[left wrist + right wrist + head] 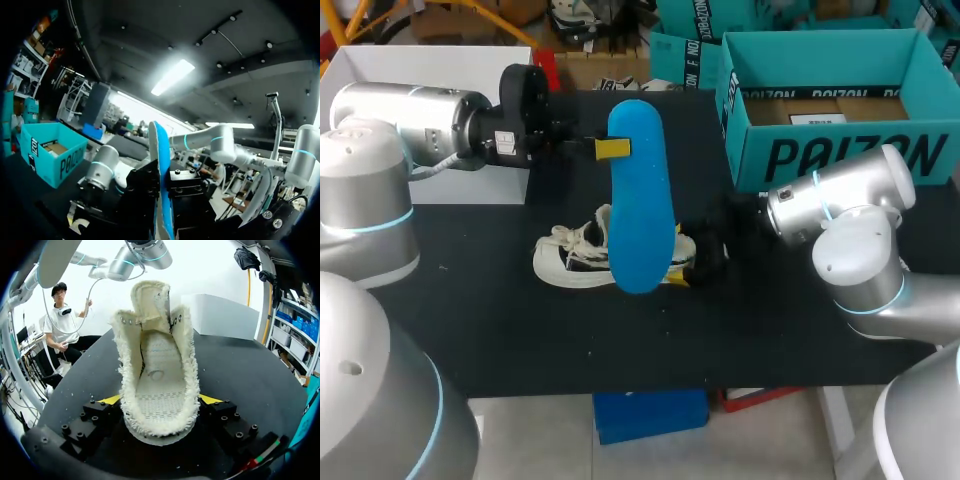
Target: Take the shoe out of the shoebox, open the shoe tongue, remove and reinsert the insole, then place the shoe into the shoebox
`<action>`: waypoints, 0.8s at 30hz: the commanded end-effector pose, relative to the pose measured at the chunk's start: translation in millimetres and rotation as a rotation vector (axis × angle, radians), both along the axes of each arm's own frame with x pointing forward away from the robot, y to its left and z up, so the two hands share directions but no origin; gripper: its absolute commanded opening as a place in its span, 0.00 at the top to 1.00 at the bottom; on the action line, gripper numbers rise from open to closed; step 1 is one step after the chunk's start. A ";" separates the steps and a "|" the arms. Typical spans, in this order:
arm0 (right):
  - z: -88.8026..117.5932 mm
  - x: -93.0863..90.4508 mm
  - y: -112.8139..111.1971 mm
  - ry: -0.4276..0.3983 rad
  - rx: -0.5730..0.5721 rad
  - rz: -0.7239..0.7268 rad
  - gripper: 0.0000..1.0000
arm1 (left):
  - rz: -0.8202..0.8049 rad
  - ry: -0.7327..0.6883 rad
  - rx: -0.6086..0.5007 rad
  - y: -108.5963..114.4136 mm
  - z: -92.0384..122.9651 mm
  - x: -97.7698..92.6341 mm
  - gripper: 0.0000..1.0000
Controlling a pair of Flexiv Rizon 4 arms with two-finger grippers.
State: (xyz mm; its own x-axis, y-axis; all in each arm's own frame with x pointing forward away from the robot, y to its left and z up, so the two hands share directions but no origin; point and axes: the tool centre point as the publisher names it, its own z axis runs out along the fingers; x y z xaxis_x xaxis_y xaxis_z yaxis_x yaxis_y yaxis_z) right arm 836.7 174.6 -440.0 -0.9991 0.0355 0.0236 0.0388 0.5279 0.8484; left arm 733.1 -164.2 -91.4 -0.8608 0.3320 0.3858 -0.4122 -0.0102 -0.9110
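Head view: black table [520, 340], matte top. Teal shoebox [830, 150], open, at the far right corner. White shoe [570, 258] on its sole mid-table, toe toward the left arm's side. Blue insole [638, 200] held above the shoe, left gripper [612, 149] clamped on its far end; right gripper [705, 255] at the heel

Left wrist view: insole edge-on, pinched narrow between both fingers; shoebox beyond

Right wrist view: shoe interior showing, tongue raised, heel gripped between both yellow fingertips [112, 400]; table surface all round

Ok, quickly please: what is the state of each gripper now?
Left gripper: shut on the blue insole.
Right gripper: shut on the heel end of the shoe.
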 end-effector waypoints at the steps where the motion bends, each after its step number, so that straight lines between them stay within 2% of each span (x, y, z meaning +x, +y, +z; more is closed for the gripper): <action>1: -3.3 1.1 0.1 0.002 -0.001 0.000 1.00 | 0.091 0.004 0.028 6.0 4.3 -12.9 1.00; 8: -3.3 1.1 0.1 0.002 -0.001 0.000 1.00 | 0.160 0.001 0.030 10.9 5.0 -12.2 1.00; 22: -3.3 1.1 0.1 0.002 -0.001 0.000 1.00 | 0.160 0.001 0.030 10.9 5.0 -12.2 1.00; 23: -2.4 1.1 -1.0 0.000 -0.010 0.001 0.95 | 0.160 0.001 0.030 10.9 5.0 -12.2 1.00; 24: -1.1 1.1 -2.1 -0.001 -0.016 0.001 0.77 | 0.160 0.001 0.030 10.9 5.0 -12.2 1.00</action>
